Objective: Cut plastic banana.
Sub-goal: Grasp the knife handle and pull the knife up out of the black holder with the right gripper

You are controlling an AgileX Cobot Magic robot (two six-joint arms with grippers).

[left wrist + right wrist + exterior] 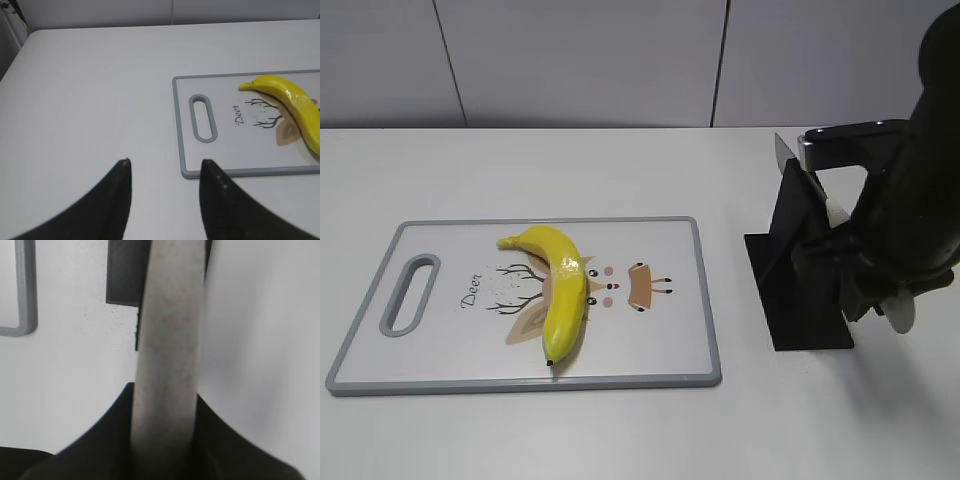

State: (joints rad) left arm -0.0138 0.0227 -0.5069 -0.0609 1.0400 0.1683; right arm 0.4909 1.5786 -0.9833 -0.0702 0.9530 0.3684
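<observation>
Right end effector (165, 440) closed on a pale grey knife handle (167, 350), the handle running up between the two dark fingers in the right wrist view; seen from the exterior view at a black knife stand (800, 270), well to the right of the cutting board (660, 370), with a light blade tip (782, 150) poking out above the stand's top; black right arm (910, 190) rising over the stand toward the frame's upper right corner. Left end effector (165, 175) open, two dark fingers (117, 200) spread apart with bare tabletop (90, 100) between them, hanging above the tabletop just off the board's handle end, gripping nothing. Plastic banana (558, 290) lying flat on the cutting board, roughly at the board's middle, curved from a stem end toward the board's far edge down to a dark tip near its front edge, partly covering a printed deer picture (620, 285); shiny seam band around its middle. Board white with a grey rim, slot handle (410, 293) at its left end, the word "Deer" (472, 288) printed between slot and banana; board resting on the white tabletop, pale wall panels (580, 60) behind.
</observation>
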